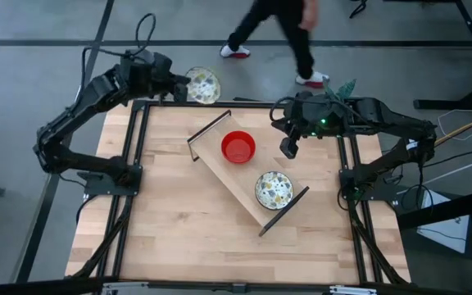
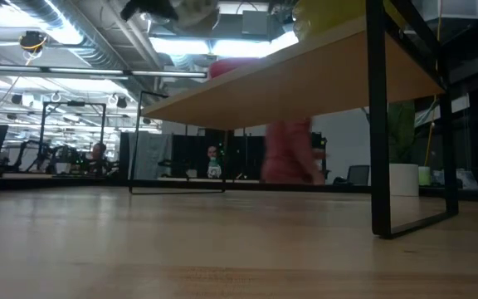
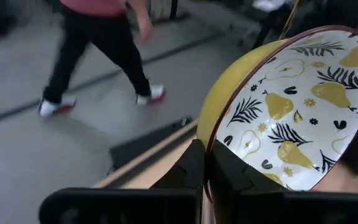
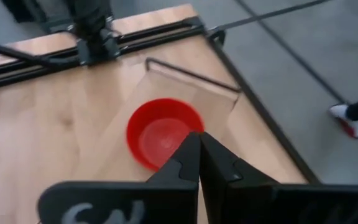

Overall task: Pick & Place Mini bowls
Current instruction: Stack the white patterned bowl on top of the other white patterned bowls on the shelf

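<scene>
We see the left hand (image 1: 188,87) clamped on the rim of a yellow bowl with pears (image 1: 204,84), held up past the far edge of the desk (image 1: 170,221). A red bowl (image 1: 238,147) and a second pear bowl (image 1: 274,190) sit on the wooden shelf (image 1: 220,168). The right hand (image 1: 288,150) hangs by the red bowl, its fingers together and empty.

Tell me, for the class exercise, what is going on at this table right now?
A two-armed robot is sorting mini bowls. The left end effector is shut on the rim of a patterned bowl, holding it at the table's far left edge. The right end effector is shut and empty, hovering near the raised wooden shelf. A red bowl and a second patterned bowl sit on that shelf. A person walks past behind.
</scene>
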